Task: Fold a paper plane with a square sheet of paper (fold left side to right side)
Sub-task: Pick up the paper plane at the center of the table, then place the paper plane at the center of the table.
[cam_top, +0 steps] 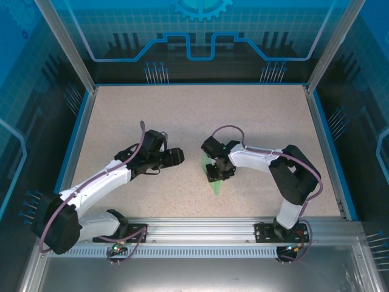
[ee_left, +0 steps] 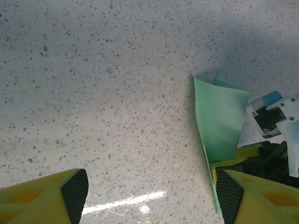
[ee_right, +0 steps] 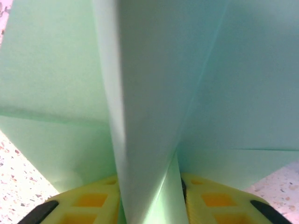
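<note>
The sheet of paper (cam_top: pixel 214 184) is pale mint green and folded into a narrow pointed shape, tip toward the near edge, at mid table. My right gripper (cam_top: pixel 219 170) is closing on it from above. In the right wrist view the paper (ee_right: pixel 154 93) rises as a raised centre fold between the yellow fingers (ee_right: pixel 88 203), the right gripper (ee_right: pixel 149 207) closing around it. My left gripper (cam_top: pixel 177 157) hovers just left of the paper, open. Seen from the left wrist, the left gripper (ee_left: pixel 152 196) holds nothing; the paper (ee_left: pixel 219 121) lies beside its right pad (ee_left: pixel 229 191).
The speckled beige table (cam_top: pixel 152 115) has a blue rim and transparent walls on three sides. An aluminium rail (cam_top: pixel 200 228) with both arm bases runs along the near edge. Part of the right arm's white wrist (ee_left: pixel 280 112) sits just right of the paper.
</note>
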### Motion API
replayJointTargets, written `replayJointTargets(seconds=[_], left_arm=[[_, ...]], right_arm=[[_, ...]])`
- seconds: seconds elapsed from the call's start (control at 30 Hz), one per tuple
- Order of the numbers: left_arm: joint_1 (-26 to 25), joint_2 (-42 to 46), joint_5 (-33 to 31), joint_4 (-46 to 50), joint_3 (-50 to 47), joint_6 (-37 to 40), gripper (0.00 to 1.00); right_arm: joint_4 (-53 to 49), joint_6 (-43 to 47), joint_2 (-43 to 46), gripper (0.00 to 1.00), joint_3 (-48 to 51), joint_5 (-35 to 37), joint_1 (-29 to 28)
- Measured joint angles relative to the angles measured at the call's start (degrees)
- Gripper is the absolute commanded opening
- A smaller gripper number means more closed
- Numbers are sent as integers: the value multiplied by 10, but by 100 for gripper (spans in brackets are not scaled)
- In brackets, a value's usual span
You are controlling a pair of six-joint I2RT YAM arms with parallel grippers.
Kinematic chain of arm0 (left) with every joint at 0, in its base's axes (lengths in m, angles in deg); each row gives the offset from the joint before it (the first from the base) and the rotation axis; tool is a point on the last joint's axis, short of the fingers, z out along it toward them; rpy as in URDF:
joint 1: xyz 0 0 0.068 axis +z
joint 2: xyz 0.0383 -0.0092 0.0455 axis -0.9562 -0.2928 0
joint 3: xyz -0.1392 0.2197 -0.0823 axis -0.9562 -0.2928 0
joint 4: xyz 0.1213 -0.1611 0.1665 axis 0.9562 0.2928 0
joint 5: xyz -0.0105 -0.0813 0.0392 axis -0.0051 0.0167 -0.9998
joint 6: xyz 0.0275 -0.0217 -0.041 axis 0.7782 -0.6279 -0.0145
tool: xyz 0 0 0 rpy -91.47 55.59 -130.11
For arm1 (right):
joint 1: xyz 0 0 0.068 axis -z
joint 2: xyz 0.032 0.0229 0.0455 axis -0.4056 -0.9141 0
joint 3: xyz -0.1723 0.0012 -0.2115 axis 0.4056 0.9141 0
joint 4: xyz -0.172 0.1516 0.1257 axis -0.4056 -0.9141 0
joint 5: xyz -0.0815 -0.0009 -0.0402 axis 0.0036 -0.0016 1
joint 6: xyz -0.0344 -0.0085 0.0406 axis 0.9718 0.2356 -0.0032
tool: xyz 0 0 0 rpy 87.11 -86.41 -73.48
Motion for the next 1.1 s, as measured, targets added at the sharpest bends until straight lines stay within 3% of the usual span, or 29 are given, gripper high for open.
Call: replayJointTargets(seconds=[0.13,0.17,0.43,0.6,0.87,1.1], left_arm=[[0,8,0,1,0,1,81],[0,13,0,2,0,1,82],[0,57,-2,5,-3,2,87],[0,60,-2,5,-7,2,87],[0,62,-2,10,-15,2,88],[0,63,-2,11,-21,2,88]], right_arm=[[-3,-2,-1,2,-5,-1,-1],[-6,0,-1,0,-11,-1,0],[-52,30,-19,0,-124,21,69],[-75,49,-99,0,-226,55,125],[-120,64,-212,0,-312,71,139],[-131,75,-231,14,-336,56,143]])
